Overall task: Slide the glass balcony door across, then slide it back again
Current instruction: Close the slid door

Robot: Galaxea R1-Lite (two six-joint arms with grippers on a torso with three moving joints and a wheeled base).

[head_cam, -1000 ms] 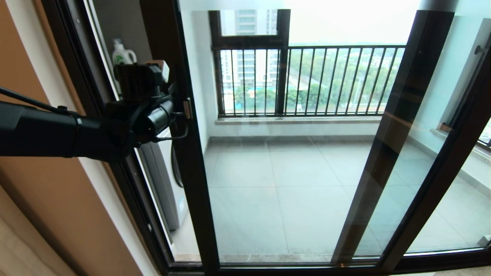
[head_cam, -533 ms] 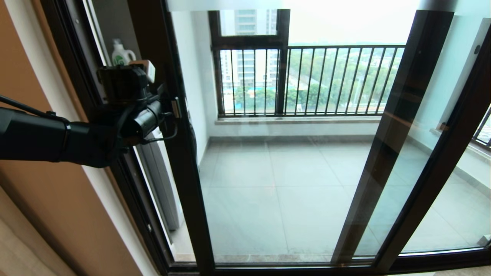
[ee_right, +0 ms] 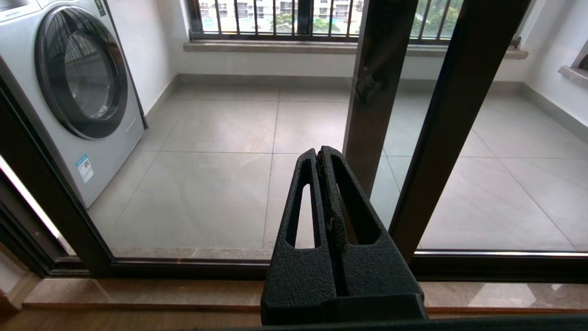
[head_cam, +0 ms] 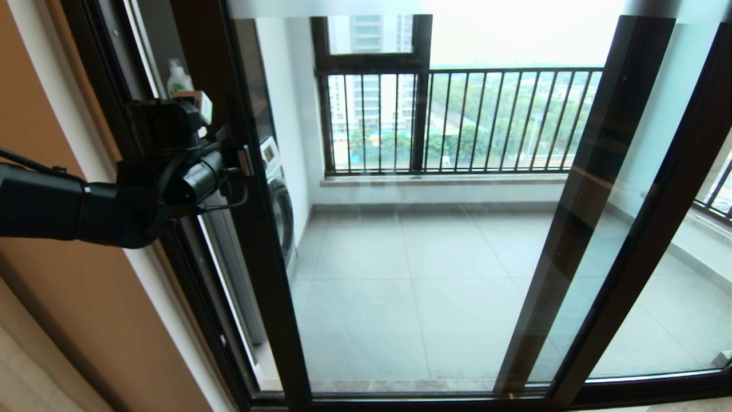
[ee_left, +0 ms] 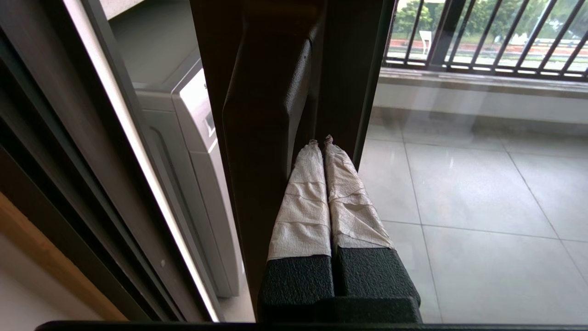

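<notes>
The glass balcony door is a tall clear pane in a dark frame; its left stile stands a little way off the left jamb. My left gripper is at chest height against that stile. In the left wrist view the left gripper is shut, its taped fingertips tucked into the groove between the slim dark pull handle and the stile. It holds nothing. The right gripper is shut and empty, low before the door's glass, and is outside the head view.
A washing machine stands on the balcony behind the left stile, with a detergent bottle above it. The handle-less panel's brown stile crosses the right side. A black barred railing closes the far side. A tan wall is at my left.
The door has slid to the left together with my left arm, narrowing the gap at the left jamb. The washing machine now shows through the glass.
</notes>
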